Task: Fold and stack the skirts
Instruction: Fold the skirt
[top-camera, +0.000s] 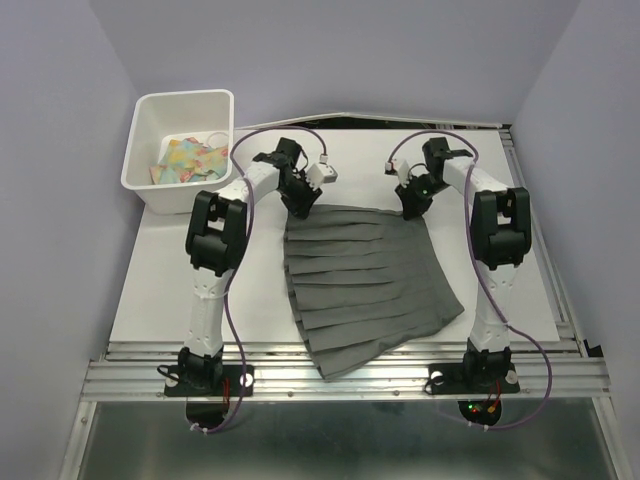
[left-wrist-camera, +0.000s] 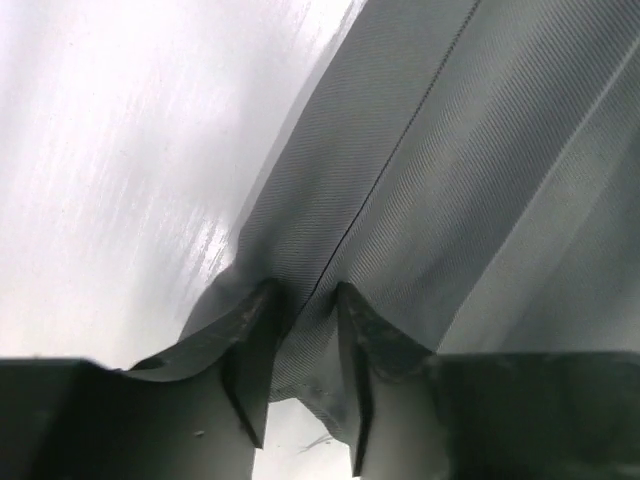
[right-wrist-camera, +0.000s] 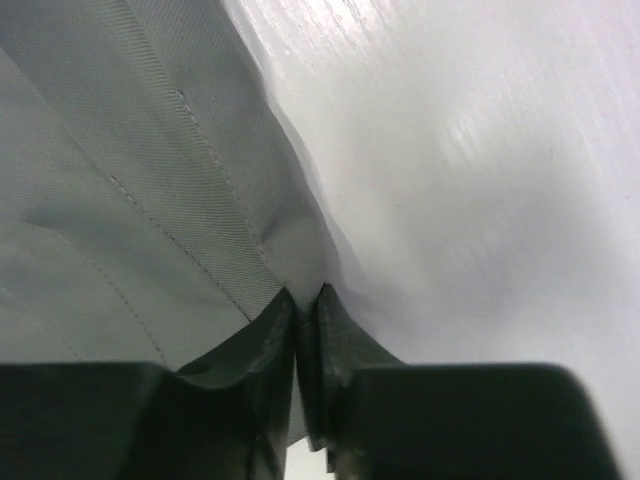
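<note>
One dark charcoal-grey pleated skirt (top-camera: 370, 280) lies spread flat on the white table, its pleats running across. My left gripper (top-camera: 300, 205) is at the skirt's far left corner. In the left wrist view (left-wrist-camera: 305, 300) its fingers (left-wrist-camera: 255, 330) pinch a puckered fold of the cloth (left-wrist-camera: 430, 180). My right gripper (top-camera: 413, 207) is at the skirt's far right corner. In the right wrist view (right-wrist-camera: 307, 300) its fingers (right-wrist-camera: 335, 330) are pressed together on the skirt's edge (right-wrist-camera: 150, 180). Both grippers sit low at the table.
A white plastic bin (top-camera: 180, 135) with colourful cloth pieces (top-camera: 190, 158) stands at the far left, close to the left arm. The table's metal rails (top-camera: 340, 375) run along the near edge, under the skirt's near corner. Purple walls close in on both sides.
</note>
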